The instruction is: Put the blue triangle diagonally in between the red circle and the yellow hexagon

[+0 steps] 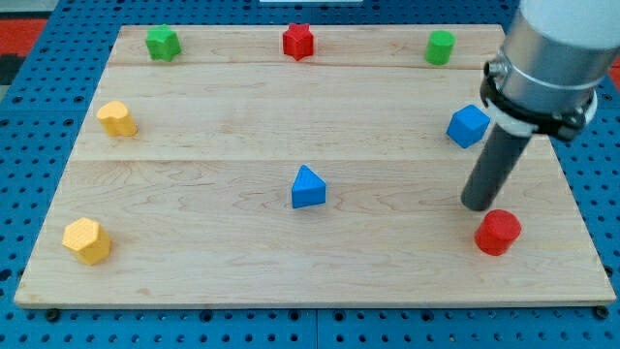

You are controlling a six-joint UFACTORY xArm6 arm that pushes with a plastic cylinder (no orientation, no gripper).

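My tip (478, 206) rests on the wooden board (223, 281), near the view's right edge; it is a bare rod, with nothing to open or close and nothing held. It touches no block. Just below it and slightly right sits the red circle (498, 233), close but apart. Above it, beside the rod's upper part, is the blue cube (468, 126). Farther up, at the board's top edge, is the green cylinder (440, 47).

The blue triangle (308, 187) lies well to the left of my tip, about level with it, near the board's middle. Up and left of my tip, at the top edge, is the red star (298, 42), and farther left the green block (163, 43), star-like in shape. Far left are two yellow blocks: the yellow hexagon (86, 240) near the bottom-left corner, and the other yellow block (116, 118) above it.
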